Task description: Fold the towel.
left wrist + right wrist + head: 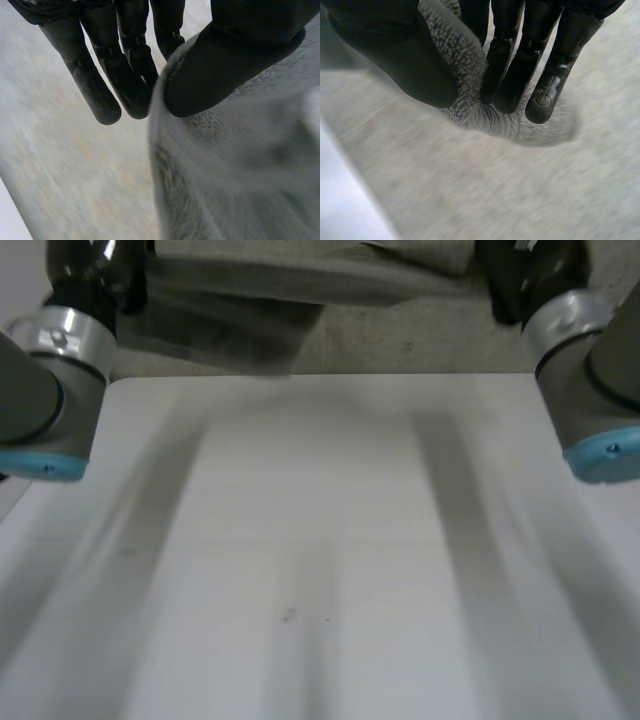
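Observation:
A grey towel [300, 280] is stretched in the air between my two hands, beyond the far edge of the white table [320, 540]. My left hand [95, 265] holds its left end. In the left wrist view the left hand [225, 65] pinches the towel's [240, 165] edge between thumb and straight fingers. My right hand [520, 275] holds the right end. In the right wrist view the right hand [395, 55] pinches a bunched fold of towel [465, 65] between thumb and fingers [520, 75].
Speckled grey-beige floor [420, 340] lies past the table's far edge and below both hands. Both grey forearms with light-blue caps [45, 465] flank the table's sides. A small dark speck [288, 616] marks the tabletop.

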Robot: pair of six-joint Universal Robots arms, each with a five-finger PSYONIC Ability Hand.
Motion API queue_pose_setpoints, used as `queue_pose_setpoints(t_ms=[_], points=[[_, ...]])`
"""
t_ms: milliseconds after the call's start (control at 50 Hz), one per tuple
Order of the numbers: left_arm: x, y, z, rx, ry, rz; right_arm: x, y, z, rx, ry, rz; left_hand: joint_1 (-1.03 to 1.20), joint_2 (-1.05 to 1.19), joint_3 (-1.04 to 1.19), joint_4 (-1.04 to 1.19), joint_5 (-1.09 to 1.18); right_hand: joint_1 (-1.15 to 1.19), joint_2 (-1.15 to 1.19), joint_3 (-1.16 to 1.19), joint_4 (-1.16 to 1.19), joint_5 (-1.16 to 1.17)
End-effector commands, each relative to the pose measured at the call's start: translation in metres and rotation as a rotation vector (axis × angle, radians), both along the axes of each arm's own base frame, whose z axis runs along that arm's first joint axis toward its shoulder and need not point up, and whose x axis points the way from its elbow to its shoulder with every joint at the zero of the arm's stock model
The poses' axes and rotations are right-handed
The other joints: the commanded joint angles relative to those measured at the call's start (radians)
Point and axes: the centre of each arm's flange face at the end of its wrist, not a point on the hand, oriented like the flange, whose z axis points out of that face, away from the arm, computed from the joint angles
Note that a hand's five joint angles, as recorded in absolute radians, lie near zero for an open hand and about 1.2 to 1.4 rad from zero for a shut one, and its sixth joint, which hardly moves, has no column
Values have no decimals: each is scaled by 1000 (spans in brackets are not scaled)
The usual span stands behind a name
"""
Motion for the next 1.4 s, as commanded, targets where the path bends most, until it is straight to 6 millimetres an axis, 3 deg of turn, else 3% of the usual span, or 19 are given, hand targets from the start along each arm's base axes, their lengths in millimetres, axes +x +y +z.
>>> queue_pose_setpoints(t_ms=[20, 40, 60, 100, 120, 160, 180, 220, 260, 360, 440, 480, 580, 720, 860, 960, 1120, 1280, 1400], points=[[-1, 13, -78, 278, -73, -19, 3, 3, -75, 295, 138, 28, 226, 179, 180, 180, 188, 450, 216, 209, 202, 264], [0, 16, -96, 331, -87, -18, 4, 3, -95, 349, 158, 41, 226, 179, 180, 180, 188, 450, 216, 209, 202, 264], [0, 16, -96, 332, -88, -18, 4, 3, -95, 349, 159, 41, 226, 179, 180, 180, 188, 450, 216, 209, 202, 264], [3, 24, -134, 441, -121, -16, 5, 8, -135, 457, 198, 70, 226, 179, 180, 180, 188, 450, 216, 209, 202, 264], [3, 24, -134, 441, -121, -16, 5, 8, -135, 457, 198, 70, 226, 179, 180, 180, 188, 450, 216, 209, 202, 264], [6, 36, -162, 536, -154, -17, 3, 16, -177, 577, 247, 86, 226, 179, 180, 180, 188, 450, 216, 209, 202, 264], [6, 36, -163, 536, -154, -17, 3, 16, -178, 578, 247, 86, 226, 179, 180, 180, 188, 450, 216, 209, 202, 264], [8, 43, -172, 570, -175, -17, -2, 25, -206, 674, 286, 83, 226, 179, 180, 180, 188, 450, 216, 209, 202, 264], [11, 54, -183, 607, -219, -14, -4, 29, -211, 706, 296, 81, 226, 179, 180, 180, 188, 450, 216, 209, 202, 264], [15, 62, -181, 605, -254, -5, -11, 34, -198, 731, 279, 72, 226, 179, 180, 180, 188, 450, 216, 209, 202, 264], [18, 66, -168, 580, -249, 3, -17, 38, -180, 704, 259, 66, 226, 179, 180, 180, 188, 122, -112, -119, -126, -64], [18, 72, -157, 558, -243, -1, -30, 35, -164, 686, 206, 29, 226, 179, 180, 180, 188, -141, -375, -382, -389, -327], [20, 81, -136, 511, -227, -1, -45, 33, -144, 671, 95, -8, 226, 179, 180, 180, 188, -154, -388, -395, -402, -340], [22, 92, -108, 439, -202, 0, -60, 34, -134, 674, 51, 2, 226, 179, 180, 180, 188, -131, -364, -371, -378, -317], [23, 107, -69, 367, -158, -26, -61, 56, -107, 640, 6, 67, 226, 179, 180, 180, 188, -215, -449, -456, -463, -401], [23, 115, -54, 344, -120, -61, -50, 69, -107, 661, -23, 133, 226, 179, 180, 180, 188, -488, -722, -729, -736, -675], [25, 121, -47, 335, -104, -65, -41, 71, -104, 657, -53, 165, 226, 179, 180, 180, 188, -407, -640, -647, -654, -593], [31, 118, -50, 358, -103, -47, -39, 52, -144, 702, -45, 152, 226, 179, 180, 180, 188, -307, -540, -547, -554, -493], [36, 115, -56, 376, -106, -28, -38, 50, -158, 685, -9, 157, 226, 179, 180, 180, 188, -342, -576, -583, -590, -528]])
